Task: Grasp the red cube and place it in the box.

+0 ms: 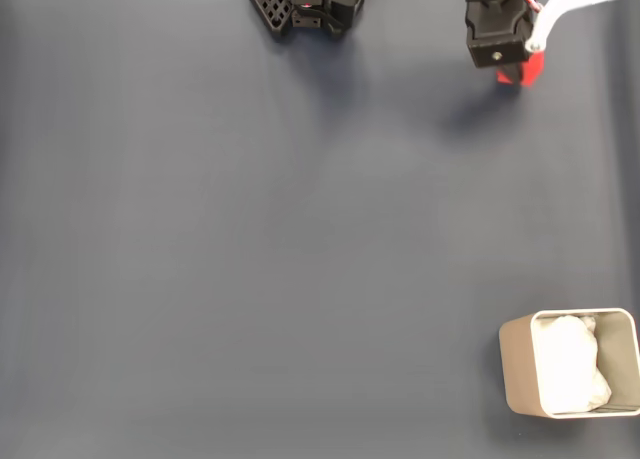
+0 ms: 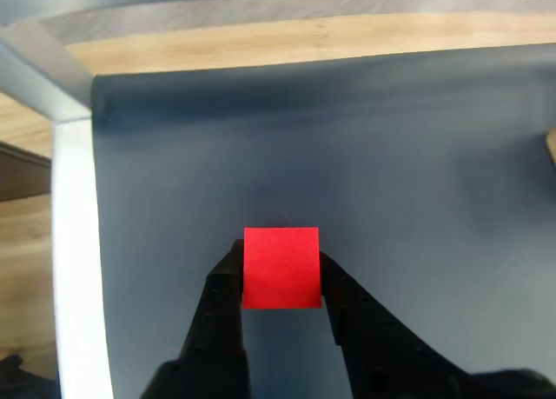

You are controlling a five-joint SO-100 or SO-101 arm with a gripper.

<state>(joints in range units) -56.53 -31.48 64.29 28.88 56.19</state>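
Note:
The red cube (image 2: 281,267) is pinched between my gripper's (image 2: 280,273) two black fingers in the wrist view, one finger against each side. In the fixed view my gripper (image 1: 518,72) is at the top right of the dark mat, and a bit of the red cube (image 1: 527,70) peeks out beneath the arm's black body. It casts a shadow on the mat, but I cannot tell whether it is lifted. The beige box (image 1: 518,364) with a white lining stands at the bottom right of the fixed view, far from the gripper.
The arm's black base (image 1: 305,4) is at the top centre of the fixed view. The dark blue-grey mat (image 1: 250,239) covers the table. In the wrist view, the mat's edge, a white frame (image 2: 74,242) and wooden floor lie to the left and beyond.

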